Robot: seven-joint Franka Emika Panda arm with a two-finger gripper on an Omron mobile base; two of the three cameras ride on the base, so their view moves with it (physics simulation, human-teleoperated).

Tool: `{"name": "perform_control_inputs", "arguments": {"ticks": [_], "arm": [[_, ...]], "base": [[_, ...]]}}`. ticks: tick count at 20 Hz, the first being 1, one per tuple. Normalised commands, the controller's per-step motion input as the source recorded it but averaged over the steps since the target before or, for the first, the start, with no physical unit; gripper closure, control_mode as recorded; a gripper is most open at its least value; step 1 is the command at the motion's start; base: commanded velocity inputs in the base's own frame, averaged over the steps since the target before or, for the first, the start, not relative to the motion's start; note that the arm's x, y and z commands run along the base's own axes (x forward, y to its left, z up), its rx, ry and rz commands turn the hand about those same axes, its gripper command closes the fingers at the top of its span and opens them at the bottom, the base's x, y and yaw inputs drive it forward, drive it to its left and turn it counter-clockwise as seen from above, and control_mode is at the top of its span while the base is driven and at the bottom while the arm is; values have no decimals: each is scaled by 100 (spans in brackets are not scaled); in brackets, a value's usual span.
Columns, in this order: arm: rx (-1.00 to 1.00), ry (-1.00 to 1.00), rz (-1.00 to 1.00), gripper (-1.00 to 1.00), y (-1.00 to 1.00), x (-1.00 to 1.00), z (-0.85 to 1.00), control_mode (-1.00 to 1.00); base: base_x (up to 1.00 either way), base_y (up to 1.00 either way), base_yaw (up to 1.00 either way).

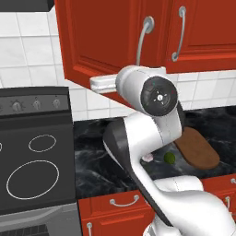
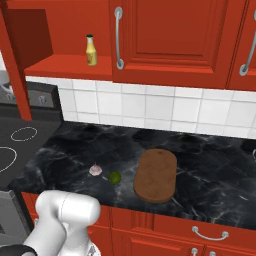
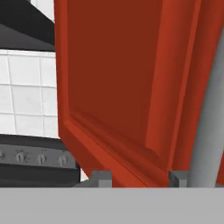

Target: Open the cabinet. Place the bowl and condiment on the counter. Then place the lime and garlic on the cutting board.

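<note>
Left base view: red wall-mounted panelled cabinet, its left door swung out toward me, my hand up at that door's lower edge, near the foot of the long curved silver handle. In the hand view my pincer sits right against the door's bottom rail, handle shaft running up on the right of the frame. Jaws part-open with only the red door face between the tips; can't tell whether they grip anything.

Right base view: door is open, red inner shelf exposed. Glossy black marble countertop below. Flat brown wooden cutting board on it, long axis running front-to-back. Small yellow condiment bottle with pale cap stands upright on the shelf, so up inside the cabinet, behind the door I'm at. Dark green lime and pale pinkish garlic bulb sit close together on the countertop, just left of the board, well below my hand.

Bowl: can't see it.

Judgement: next reach goes round the door, into the shelf.
</note>
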Motion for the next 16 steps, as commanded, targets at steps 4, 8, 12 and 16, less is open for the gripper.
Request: {"name": "perform_control_inputs", "arguments": {"ticks": [4, 8, 12, 16], "arm": [[0, 15, 22, -100, 42, 42, -40, -100], [0, 6, 17, -100, 19, -23, -18, -100], [0, -2, 2, -100, 10, -98, -4, -100], [2, -12, -1, -100, -7, -100, -6, -100]], "base": [[0, 0, 0], [0, 0, 0], [0, 0, 0], [0, 0, 0]]}}
